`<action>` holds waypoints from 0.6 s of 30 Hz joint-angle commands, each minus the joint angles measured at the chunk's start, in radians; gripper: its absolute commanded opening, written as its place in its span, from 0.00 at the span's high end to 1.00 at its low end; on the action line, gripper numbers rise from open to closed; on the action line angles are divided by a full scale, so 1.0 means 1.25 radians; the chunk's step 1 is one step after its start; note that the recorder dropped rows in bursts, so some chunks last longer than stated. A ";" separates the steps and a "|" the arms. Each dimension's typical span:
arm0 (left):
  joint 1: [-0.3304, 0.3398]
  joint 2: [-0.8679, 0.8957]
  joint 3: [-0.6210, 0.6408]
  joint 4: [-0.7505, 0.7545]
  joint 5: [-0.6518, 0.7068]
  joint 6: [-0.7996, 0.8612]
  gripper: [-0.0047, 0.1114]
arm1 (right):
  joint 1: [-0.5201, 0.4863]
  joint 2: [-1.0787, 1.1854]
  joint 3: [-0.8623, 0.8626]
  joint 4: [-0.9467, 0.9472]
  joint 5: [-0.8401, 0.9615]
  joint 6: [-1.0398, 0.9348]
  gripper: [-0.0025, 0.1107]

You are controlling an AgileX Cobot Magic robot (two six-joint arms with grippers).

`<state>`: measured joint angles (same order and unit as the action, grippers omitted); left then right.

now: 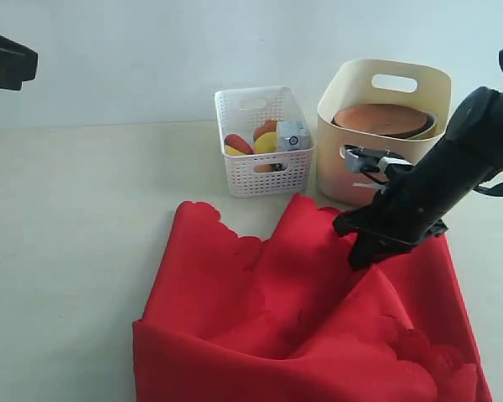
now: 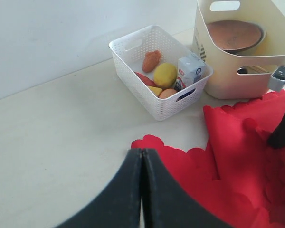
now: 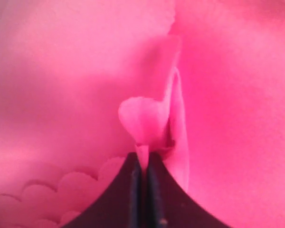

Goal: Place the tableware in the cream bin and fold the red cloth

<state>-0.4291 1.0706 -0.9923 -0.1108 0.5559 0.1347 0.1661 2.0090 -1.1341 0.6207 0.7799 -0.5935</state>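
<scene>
Red cloth (image 1: 277,318) lies rumpled on the table (image 1: 84,209), its far edge just beside the cream bin (image 1: 339,172). Right gripper (image 3: 143,164) is clamped on one thin scalloped fold. Left gripper (image 2: 141,161) is closed and empty. My worry: so slight a pinch may slip when I lift.

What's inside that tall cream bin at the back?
A round brown plate lies on top inside the cream bin, seemingly resting on a pale bowl. Whatever sits beneath them is hidden by the plate and the solid walls.
</scene>
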 commanded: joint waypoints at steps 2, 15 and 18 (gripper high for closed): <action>0.002 -0.004 0.003 -0.005 -0.013 -0.006 0.96 | 0.001 -0.073 -0.001 0.009 0.008 -0.005 0.98; 0.002 -0.004 0.003 -0.005 -0.011 -0.006 0.96 | 0.001 -0.258 -0.001 -0.178 -0.001 0.107 0.98; 0.002 -0.004 0.003 -0.005 -0.011 -0.006 0.96 | 0.001 -0.277 -0.001 -0.312 -0.008 0.195 0.98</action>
<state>-0.4291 1.0706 -0.9923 -0.1108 0.5559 0.1347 0.1661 1.6891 -1.1341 0.3776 0.7965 -0.4426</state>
